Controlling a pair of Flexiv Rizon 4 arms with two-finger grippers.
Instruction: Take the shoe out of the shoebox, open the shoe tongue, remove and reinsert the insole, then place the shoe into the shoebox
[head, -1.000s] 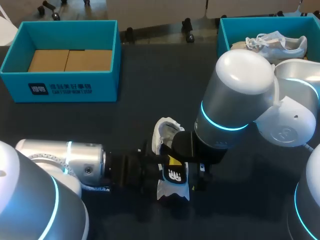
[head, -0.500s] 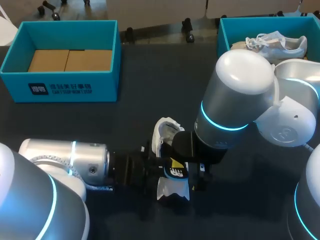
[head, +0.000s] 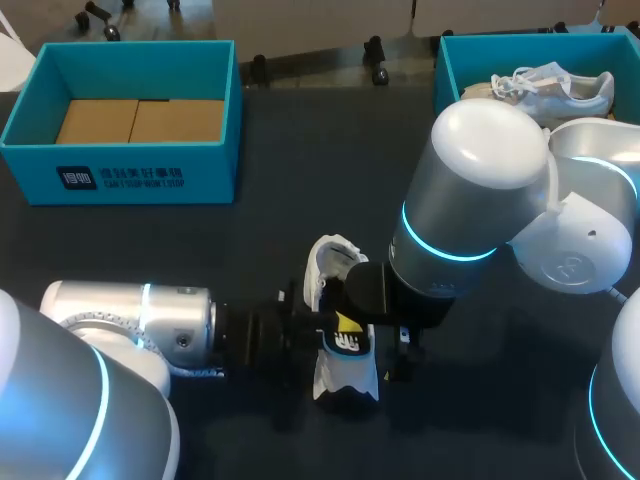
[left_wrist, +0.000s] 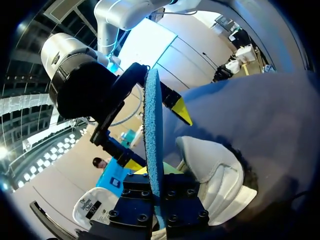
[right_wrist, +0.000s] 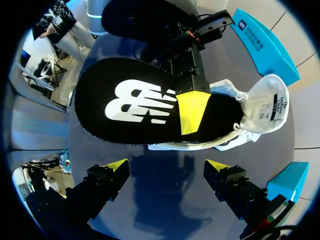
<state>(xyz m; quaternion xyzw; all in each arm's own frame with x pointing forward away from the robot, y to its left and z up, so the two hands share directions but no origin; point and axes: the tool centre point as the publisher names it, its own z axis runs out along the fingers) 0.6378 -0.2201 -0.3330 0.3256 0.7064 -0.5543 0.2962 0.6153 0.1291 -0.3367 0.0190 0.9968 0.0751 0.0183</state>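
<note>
Nearest the robot, the left arm lies low along the table, coming in from the near left corner toward the middle. The left gripper is clamped on the insole: one yellow-tipped finger presses on its black, logo-printed top face. In the left wrist view the insole runs edge-on out from between the fingers and shows a blue underside. Just beneath and beside the insole, the white shoe lies on the dark table near the middle, outside both boxes, its tongue with a printed label folded out past the insole's end. Whether the insole touches the shoe cannot be told. The right arm enters from the right and bends down over the same spot. The right gripper hovers over the insole with its fingers spread wide, touching nothing. At the far left corner stands the empty shoebox, teal, with brown cardboard on its floor. At the far right corner a second shoebox, also teal, holds a second sneaker, white and partly hidden behind the right arm.
</note>
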